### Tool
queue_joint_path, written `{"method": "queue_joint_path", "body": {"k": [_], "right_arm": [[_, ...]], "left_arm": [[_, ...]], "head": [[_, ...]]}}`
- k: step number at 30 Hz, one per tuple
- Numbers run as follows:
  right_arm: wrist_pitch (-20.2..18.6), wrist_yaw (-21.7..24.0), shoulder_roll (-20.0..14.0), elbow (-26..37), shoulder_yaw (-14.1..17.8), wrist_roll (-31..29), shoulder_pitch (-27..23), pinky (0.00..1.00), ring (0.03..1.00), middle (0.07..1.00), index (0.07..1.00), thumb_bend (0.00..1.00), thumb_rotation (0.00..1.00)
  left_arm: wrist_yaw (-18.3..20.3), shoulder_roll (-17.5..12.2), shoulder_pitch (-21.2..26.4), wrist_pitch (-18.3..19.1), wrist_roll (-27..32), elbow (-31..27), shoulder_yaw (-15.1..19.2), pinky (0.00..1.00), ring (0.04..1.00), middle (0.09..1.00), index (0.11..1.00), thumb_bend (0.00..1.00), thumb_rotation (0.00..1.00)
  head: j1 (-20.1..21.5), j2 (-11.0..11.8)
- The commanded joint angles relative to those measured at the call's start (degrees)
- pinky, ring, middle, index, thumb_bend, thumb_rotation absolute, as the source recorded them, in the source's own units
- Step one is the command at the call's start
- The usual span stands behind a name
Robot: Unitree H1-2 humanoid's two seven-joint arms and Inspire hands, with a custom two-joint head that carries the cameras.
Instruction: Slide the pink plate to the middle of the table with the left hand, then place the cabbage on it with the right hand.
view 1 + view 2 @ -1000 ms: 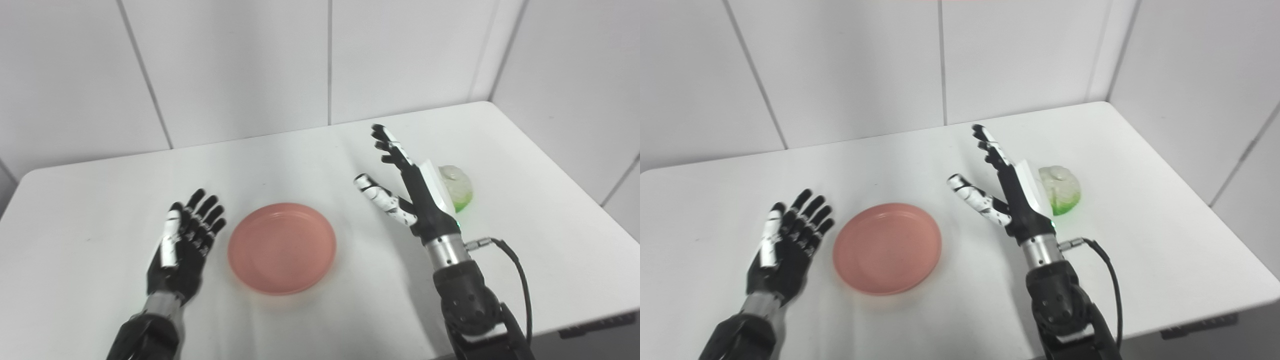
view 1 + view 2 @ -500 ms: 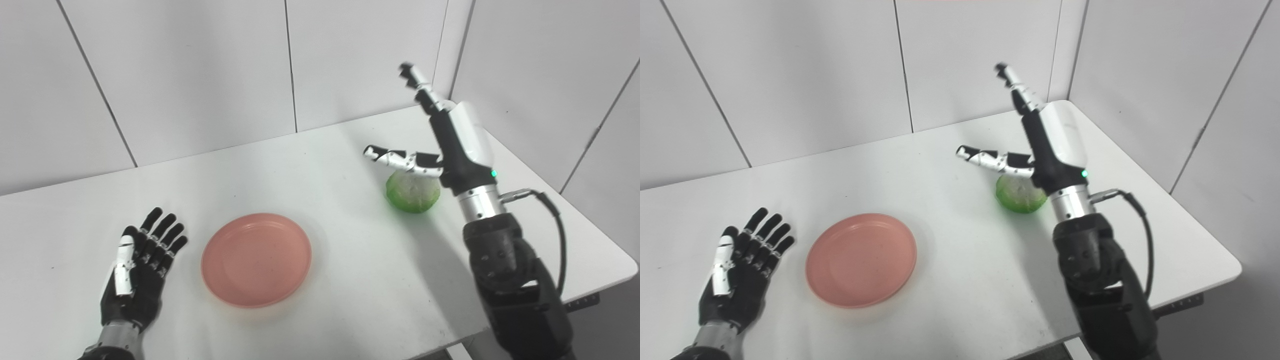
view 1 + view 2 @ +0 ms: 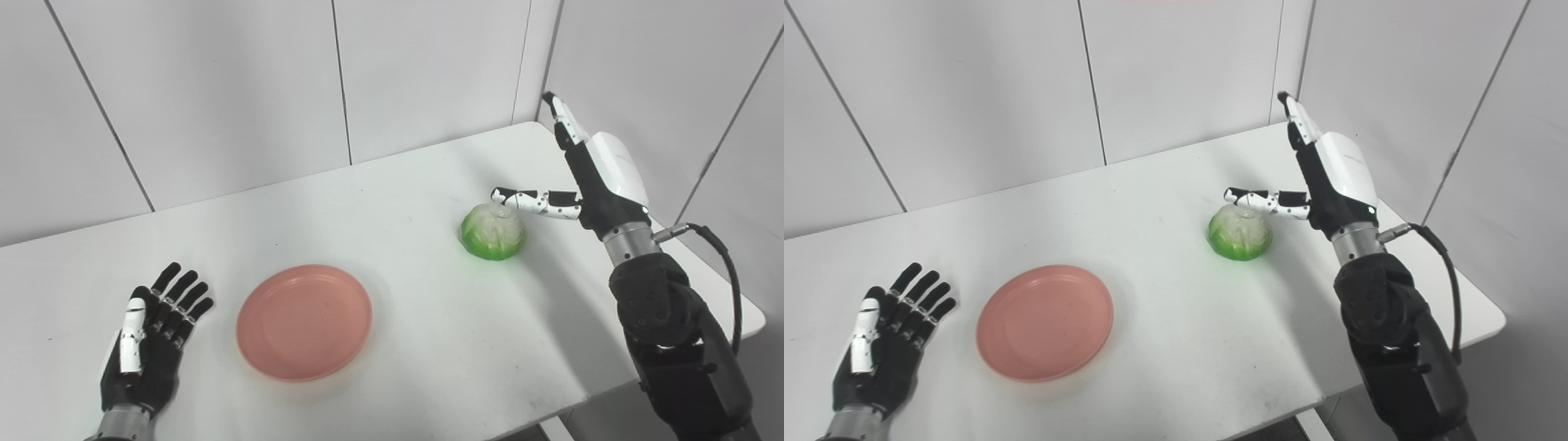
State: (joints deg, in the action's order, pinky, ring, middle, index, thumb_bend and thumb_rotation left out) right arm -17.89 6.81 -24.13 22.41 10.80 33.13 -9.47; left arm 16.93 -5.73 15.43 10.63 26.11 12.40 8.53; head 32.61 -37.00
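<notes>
Left eye view: the plate (image 3: pixel 304 322) lies on the bench (image 3: pixel 398 184), the cabbage (image 3: pixel 493 231) well right of it and farther back — the right hand (image 3: pixel 591 177) to the right of the cabbage, fingers raised, holding nothing. Right eye view: the left hand (image 3: pixel 882 350) rests left of the plate, fingers apart and empty.

1. The plate (image 3: pixel 304 321) lay on the surface (image 3: pixel 392 202), toward its near edge.
2. The left hand (image 3: pixel 147 355) rested left of the plate, apart from it, palm up and fingers (image 3: pixel 184 294) spread.
3. The cabbage (image 3: pixel 493 232) sat on the surface to the right of the plate and farther back, well apart from it.
4. The right hand (image 3: pixel 591 177) stood right of the cabbage, farther from the plate, fingers raised and its thumb (image 3: pixel 530 200) reaching over the cabbage's top.
</notes>
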Motion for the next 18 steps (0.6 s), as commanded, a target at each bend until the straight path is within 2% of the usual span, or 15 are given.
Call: {"method": "queue_joint_path", "body": {"k": [1,7,13,18], "right_arm": [[-0.8,-0.2,-1.1,0.1,0.0,0.0,-1.5,0.85,0.952,0.998,1.0,1.0,0.58],[-1.9,0.6,-0.9,-2.5,-0.6,-1.6,-1.6,0.84,0.961,1.0,1.0,1.0,0.55],[-0.5,0.8,-1.9,-6.7,-1.0,-4.1,-2.2,0.78,0.946,1.0,1.0,1.0,0.54],[-0.4,1.0,-3.2,-10.2,-2.0,-4.6,-3.3,0.84,0.97,1.0,1.0,1.0,0.56]], "left_arm": [[-0.1,-0.9,1.0,1.5,0.1,0.8,0.4,0.82,0.834,0.844,0.838,0.47,0.86],[-0.3,-1.4,1.0,1.6,0.2,0.9,0.4,0.81,0.824,0.837,0.83,0.48,0.84],[0.3,-1.9,1.0,1.6,0.6,1.0,0.4,0.79,0.817,0.832,0.823,0.48,0.84],[-0.2,-2.0,0.8,2.3,0.4,0.2,0.3,0.81,0.825,0.836,0.828,0.47,0.85]], "head": [[0.1,0.0],[0.2,-0.5],[0.2,-1.0],[0.3,-1.5]]}}
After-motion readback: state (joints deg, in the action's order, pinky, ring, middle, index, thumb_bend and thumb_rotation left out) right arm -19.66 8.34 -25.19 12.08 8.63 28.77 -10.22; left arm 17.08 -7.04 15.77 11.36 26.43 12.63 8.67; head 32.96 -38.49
